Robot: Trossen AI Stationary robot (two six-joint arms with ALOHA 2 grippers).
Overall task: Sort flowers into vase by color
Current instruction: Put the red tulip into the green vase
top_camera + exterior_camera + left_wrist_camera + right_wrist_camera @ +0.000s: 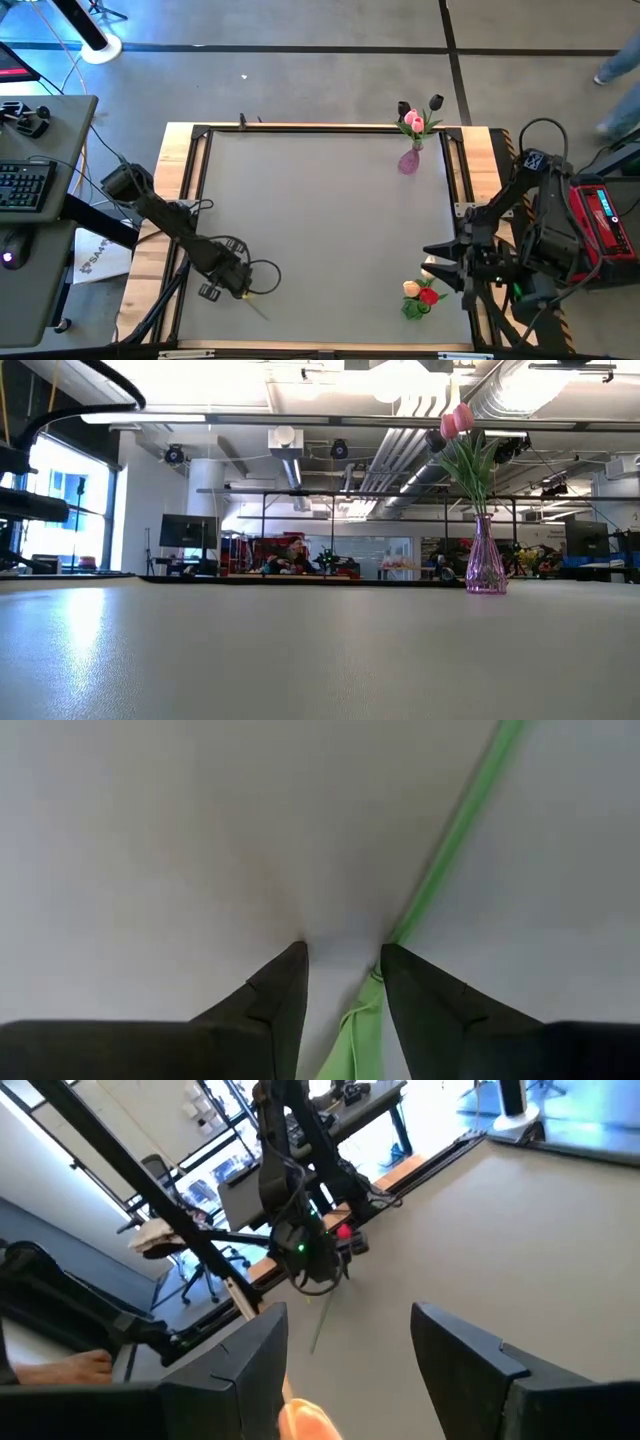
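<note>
Left gripper point(243, 290) low over the table point(320, 230) near the front-left corner, fingers point(275, 990) spread, tips at the surface. Green stem point(455, 830) lying flat on the table, running between the fingers just beside one of them, not pinched; seen from above as a thin line point(258, 311) slanting toward the front edge. Head of that flower not made out. Right gripper point(437, 262) near the front-right corner, fingers point(250, 1355) spread, nothing between them, poised just beside a small bunch of flowers point(421, 296) with cream and red heads and green leaves by the right edge; a cream head point(305, 1423) shows close under the fingers in the right wrist view. Pink vase point(408, 162) upright by the back-right corner, holding pink tulips point(413, 122) and two dark heads point(436, 102); in the low view the vase point(486, 565) stands with pink heads point(457, 418) above green leaves.
</note>
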